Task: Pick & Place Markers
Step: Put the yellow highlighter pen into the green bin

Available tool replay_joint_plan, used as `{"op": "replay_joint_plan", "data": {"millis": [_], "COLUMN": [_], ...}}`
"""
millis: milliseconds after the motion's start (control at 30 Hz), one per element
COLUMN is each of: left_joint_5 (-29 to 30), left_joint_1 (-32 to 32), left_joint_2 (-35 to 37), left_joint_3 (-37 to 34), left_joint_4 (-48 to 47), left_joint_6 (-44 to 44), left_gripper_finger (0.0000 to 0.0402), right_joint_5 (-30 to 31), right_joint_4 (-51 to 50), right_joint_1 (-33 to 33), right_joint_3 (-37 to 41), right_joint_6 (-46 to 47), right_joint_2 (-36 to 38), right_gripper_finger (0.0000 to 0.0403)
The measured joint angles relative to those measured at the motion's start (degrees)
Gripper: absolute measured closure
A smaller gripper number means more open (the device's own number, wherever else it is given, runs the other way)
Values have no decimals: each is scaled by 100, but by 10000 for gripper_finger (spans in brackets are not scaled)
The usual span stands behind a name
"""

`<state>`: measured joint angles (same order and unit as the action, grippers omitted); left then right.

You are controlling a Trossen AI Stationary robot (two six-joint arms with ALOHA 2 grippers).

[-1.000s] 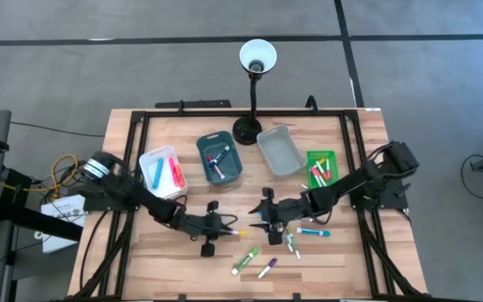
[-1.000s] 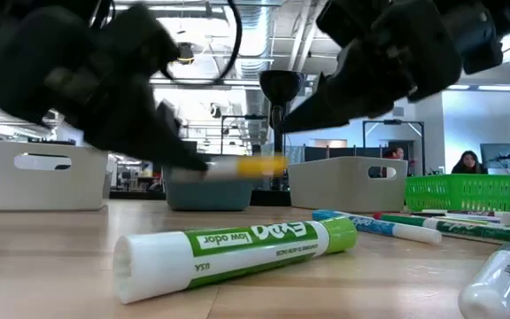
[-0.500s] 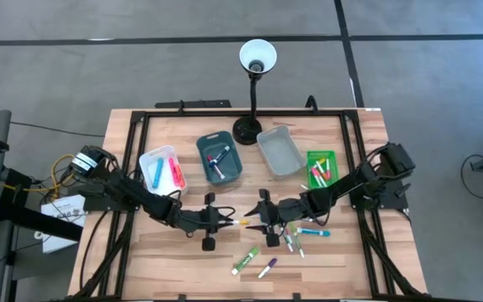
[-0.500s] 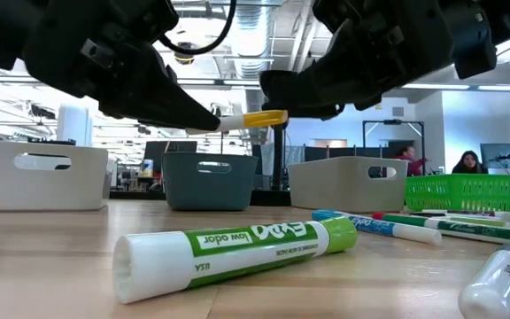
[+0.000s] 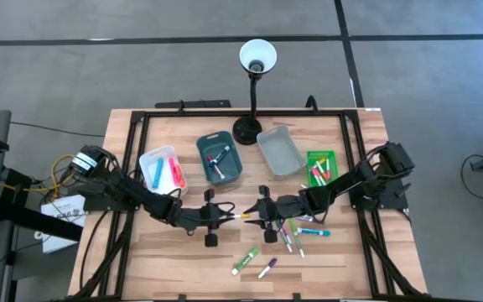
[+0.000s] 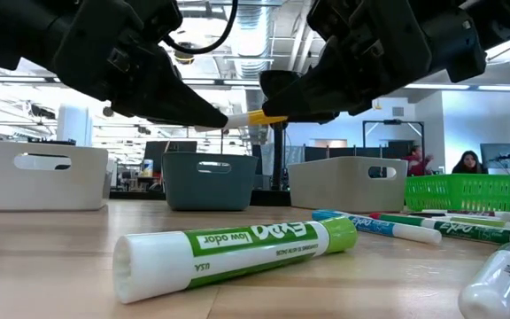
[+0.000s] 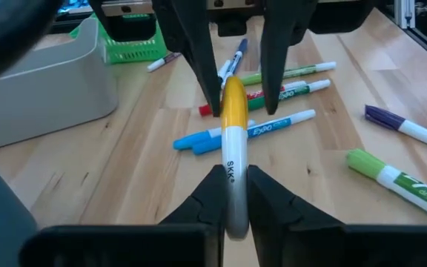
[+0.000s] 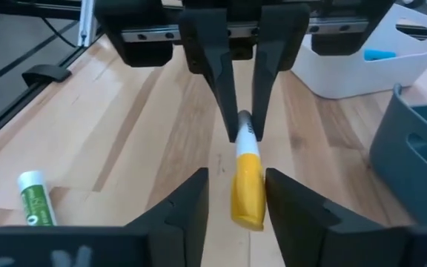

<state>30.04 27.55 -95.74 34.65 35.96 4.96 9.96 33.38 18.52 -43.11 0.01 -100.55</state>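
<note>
Handing over: a short white-barrelled marker with a yellow cap (image 5: 243, 217) hangs in mid-air at centre frame in the high view, above the pale wooden table (image 5: 174, 260), between two dark grippers that meet tip to tip.
Left gripper (image 7: 228, 194): clamped narrow on the white barrel end, as its wrist view shows, with the yellow cap pointing away toward the other arm.
Right gripper (image 8: 234, 194): fingers spread a little wider than the cap and flanking it; whether the pads touch the cap cannot be told.
Risk, early release: if the left gripper lets go before the right one has closed, the marker likely drops to the wood and rolls among the loose markers (image 5: 296, 235) at lower centre.
Risk, cap grip: a hold on the yellow cap alone, judging by its smooth round plastic, could slip or pull the cap off the barrel.
Risk, collision: the fingertips of both arms sit very near each other, so a small misalignment could knock them together.
Marker look: slim, pen-like, white body with dark lettering, glossy yellow cap, held nearly level in the low view (image 6: 242, 118).
Elsewhere: a fat green-and-white marker (image 6: 237, 249) lies on the table in the low view's foreground; a white bin (image 5: 153, 159), a teal bin (image 5: 233, 164), a grey bin (image 5: 280, 154) and a green basket (image 5: 332, 154) line the upper middle of the high view.
</note>
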Motion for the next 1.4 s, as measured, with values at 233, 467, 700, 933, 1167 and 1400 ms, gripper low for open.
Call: {"op": "replay_joint_plan", "data": {"millis": [233, 467, 700, 933, 1167, 1400], "left_joint_5": [34, 51, 48, 48, 46, 42], "left_joint_1": [2, 4, 4, 0, 0, 4], "left_joint_2": [6, 6, 6, 8, 8, 8], "left_joint_3": [4, 4, 4, 11, 11, 11], "left_joint_4": [7, 6, 9, 74, 53, 52], "left_joint_6": [-1, 3, 1, 43, 186, 196], "left_gripper_finger": [366, 355, 344, 308, 294, 295], "right_joint_5": [-3, 21, -18, -5, 542, 595], "right_joint_4": [-28, -22, -43, -414, -1373, -3324], "right_joint_1": [-39, -74, -104, -100, -143, 62], "right_joint_3": [0, 0, 0, -7, -7, -4], "right_joint_6": [0, 30, 151, 151, 498, 930], "right_joint_2": [0, 0, 0, -4, 248, 1509], "right_gripper_finger": [324, 360, 358, 363, 356, 364]}}
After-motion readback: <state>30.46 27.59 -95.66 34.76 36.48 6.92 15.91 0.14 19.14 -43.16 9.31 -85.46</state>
